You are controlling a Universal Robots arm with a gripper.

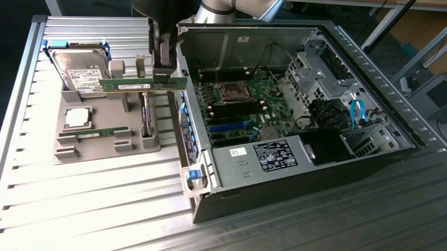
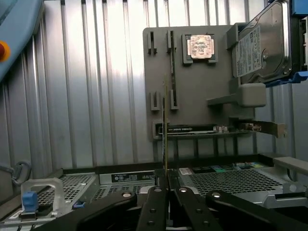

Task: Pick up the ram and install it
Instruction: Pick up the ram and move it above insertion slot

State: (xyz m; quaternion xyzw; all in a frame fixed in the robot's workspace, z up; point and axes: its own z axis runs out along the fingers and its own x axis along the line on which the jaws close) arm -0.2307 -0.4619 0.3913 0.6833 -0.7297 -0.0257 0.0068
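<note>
- A table (image 1: 84,209) of ribbed, silvery metal slats carries everything.
- Strong light falls in a glaring patch on the slats towards the exterior view's left.
- Dark floor (image 1: 15,63) shows past the table's edge on that side.
- Beyond the table, at the exterior view's right, pale metal frame bars (image 1: 419,58) cross a brown surface (image 1: 427,26).

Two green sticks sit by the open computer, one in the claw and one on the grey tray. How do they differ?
The held ram hangs above the grey tray, pinched near one end by the gripper; the other ram stands on edge in the tray's slots, beside the silver chip, untouched. The held ram lies closer to the computer case than the other ram. Both are long, thin green boards.
</note>
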